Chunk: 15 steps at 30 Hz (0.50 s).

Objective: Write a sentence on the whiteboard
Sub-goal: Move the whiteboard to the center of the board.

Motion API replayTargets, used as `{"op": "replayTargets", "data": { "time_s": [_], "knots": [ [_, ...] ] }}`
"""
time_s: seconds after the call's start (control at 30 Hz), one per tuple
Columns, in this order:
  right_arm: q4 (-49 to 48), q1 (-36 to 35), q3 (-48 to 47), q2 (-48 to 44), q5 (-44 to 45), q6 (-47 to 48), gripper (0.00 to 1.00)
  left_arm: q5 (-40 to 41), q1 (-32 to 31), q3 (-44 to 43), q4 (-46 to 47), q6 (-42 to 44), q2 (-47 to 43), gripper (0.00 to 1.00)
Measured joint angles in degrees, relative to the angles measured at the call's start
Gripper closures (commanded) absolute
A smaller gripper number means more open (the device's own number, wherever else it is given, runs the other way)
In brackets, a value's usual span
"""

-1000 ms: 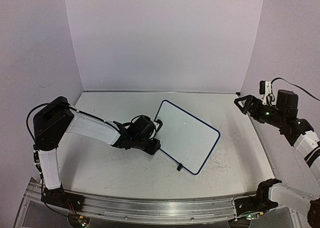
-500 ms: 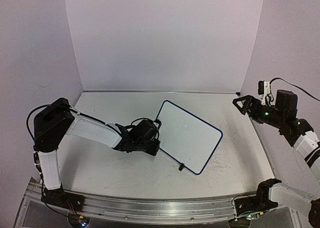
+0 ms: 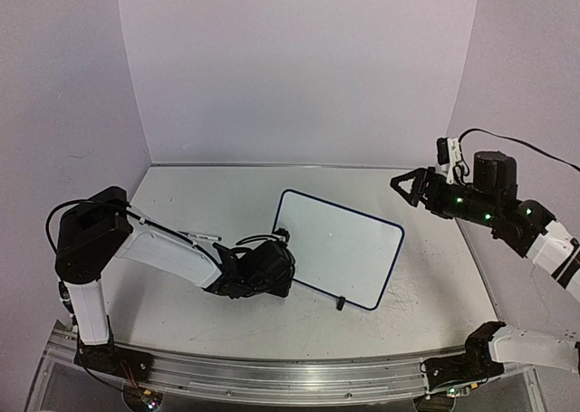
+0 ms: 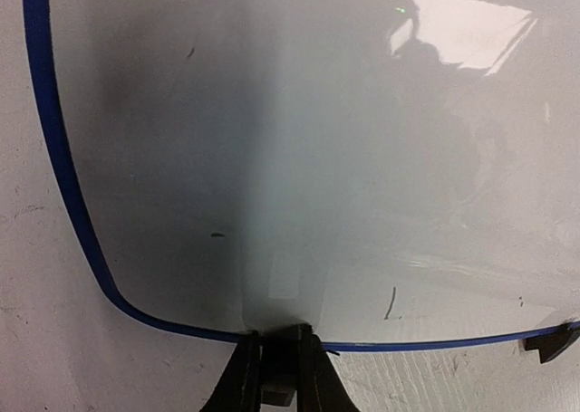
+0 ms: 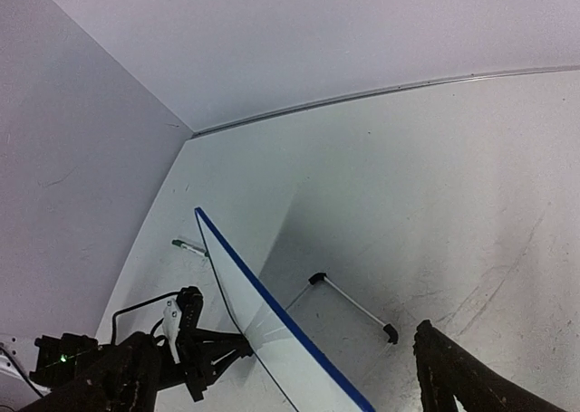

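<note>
The whiteboard (image 3: 343, 247), white with a thin dark-blue frame, stands tilted up off the table in the middle of the top view. My left gripper (image 3: 284, 272) is low at its near-left edge. In the left wrist view the left gripper (image 4: 279, 362) is shut on a black clip foot at the frame's bottom edge. The whiteboard (image 4: 290, 149) fills that view, bare except for a few small dark specks. No sentence is written yet. My right gripper (image 3: 407, 187) hangs open in the air, right of and above the board. The right wrist view shows the whiteboard (image 5: 272, 308) edge-on.
A marker (image 5: 188, 246) lies on the table left of the board, beyond the left arm (image 5: 136, 367). A thin rod with black end caps (image 5: 349, 305) lies on the table behind the board. Another clip foot (image 3: 339, 303) sits at the board's near edge. Grey scuffs mark the tabletop (image 3: 417, 290).
My left gripper has kept hold of the clip foot and drawn nearer, swinging the board round. My right gripper has moved left toward the board, still open.
</note>
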<state>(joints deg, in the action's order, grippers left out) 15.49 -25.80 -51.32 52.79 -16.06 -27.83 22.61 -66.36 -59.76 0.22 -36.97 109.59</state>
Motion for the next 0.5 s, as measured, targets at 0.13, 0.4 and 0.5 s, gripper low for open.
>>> {"op": "replayTargets", "data": {
  "time_s": [0.13, 0.4, 0.5],
  "knots": [
    [0.0, -4.3, -1.8, 2.5, 2.5, -0.7, 0.02, 2.8, -1.8, 0.5, -0.3, -3.8, -0.1, 0.94],
    [-0.5, -15.9, -3.3, 8.0, 7.8, -1.3, 0.02, 7.9, -4.7, 0.5, -2.7, -13.2, -0.1, 0.96],
    [-0.8, -21.0, -3.4, 10.8, 10.2, -2.2, 0.02, 9.3, -5.4, 0.5, -3.4, -17.3, -0.1, 0.97]
  ]
}}
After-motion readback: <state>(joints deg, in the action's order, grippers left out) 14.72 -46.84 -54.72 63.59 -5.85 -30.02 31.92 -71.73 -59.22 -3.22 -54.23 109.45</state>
